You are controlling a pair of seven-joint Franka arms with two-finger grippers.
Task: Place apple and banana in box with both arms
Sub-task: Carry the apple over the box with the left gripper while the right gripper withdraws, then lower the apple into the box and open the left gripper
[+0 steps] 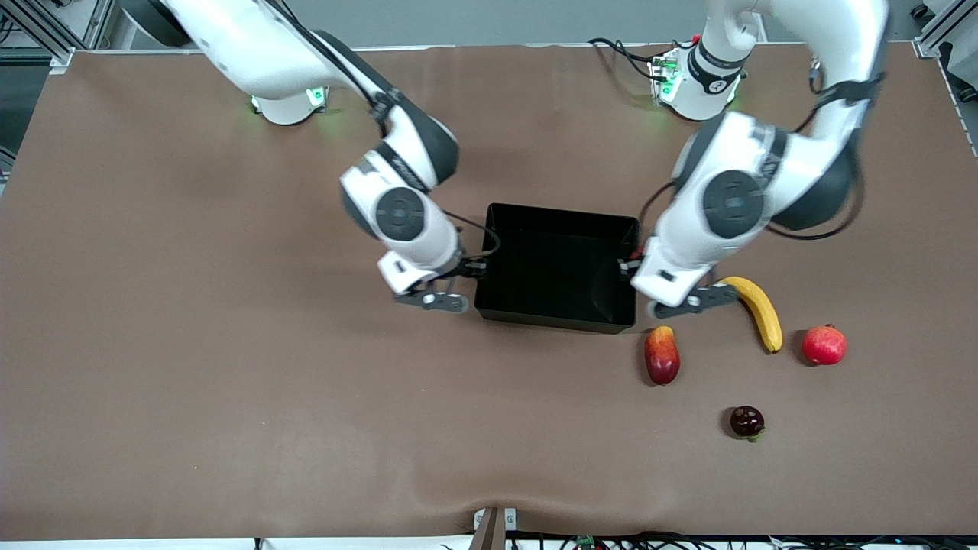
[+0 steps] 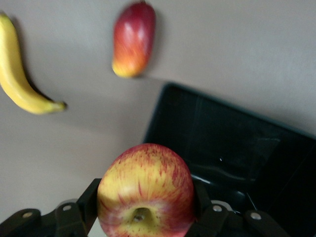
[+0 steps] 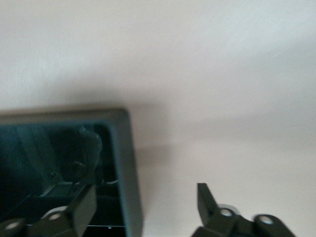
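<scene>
- Two arms are at the box [image 1: 556, 269]: the left gripper [image 2: 143, 217] is clamped on the apple [image 2: 145, 190] and hangs at the box's wall on the left arm's end, at about three o'clock of the box in the front view.
- One step is in hand, by my reading: carrying the apple over the rim. Next it calls for a short move inward until the fruit is clear over the black floor, then parting the fingers.
- One right gripper [image 3: 143, 207] sits over the box's other end wall, at nine o'clock, with its fingers apart and nothing between them, straddling the rim.
- One banana [image 1: 756, 309] lies on the table at about four o'clock of the box, just beside the left arm's wrist, and is not yet picked.
- One box, black and with nothing in it yet.
- Five fruits in all: one apple, one banana, one elongated red-yellow fruit [image 1: 662, 355] at five o'clock of the box, one round red fruit [image 1: 824, 344] near the banana's tip, and one small dark fruit [image 1: 746, 422] nearest the front camera.
</scene>
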